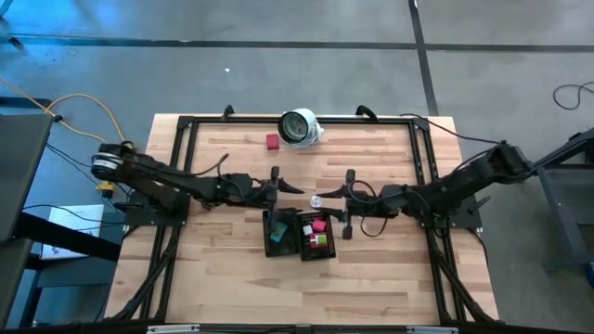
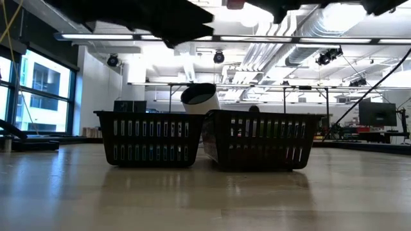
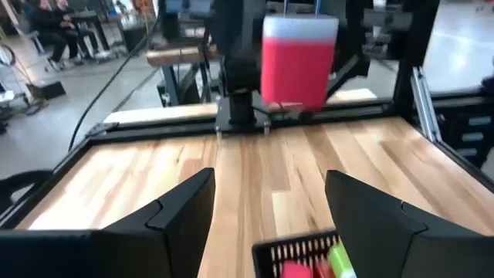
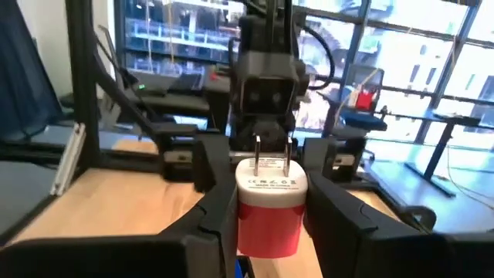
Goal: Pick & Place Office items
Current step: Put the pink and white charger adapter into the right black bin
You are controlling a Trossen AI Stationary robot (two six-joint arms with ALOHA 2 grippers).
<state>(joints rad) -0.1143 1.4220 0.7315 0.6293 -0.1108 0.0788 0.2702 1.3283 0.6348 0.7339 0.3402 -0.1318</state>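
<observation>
Facing hands (left [image 1: 295, 188] agape)

Left gripper [image 3: 266, 208] agape; right gripper [image 4: 270, 212] clamped

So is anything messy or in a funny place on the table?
A little. One red piece lies alone by the table's far edge, beside the round white-and-grey object, away from the two black trays. The right gripper holds a red-and-white plug in the air, prongs up.
</observation>
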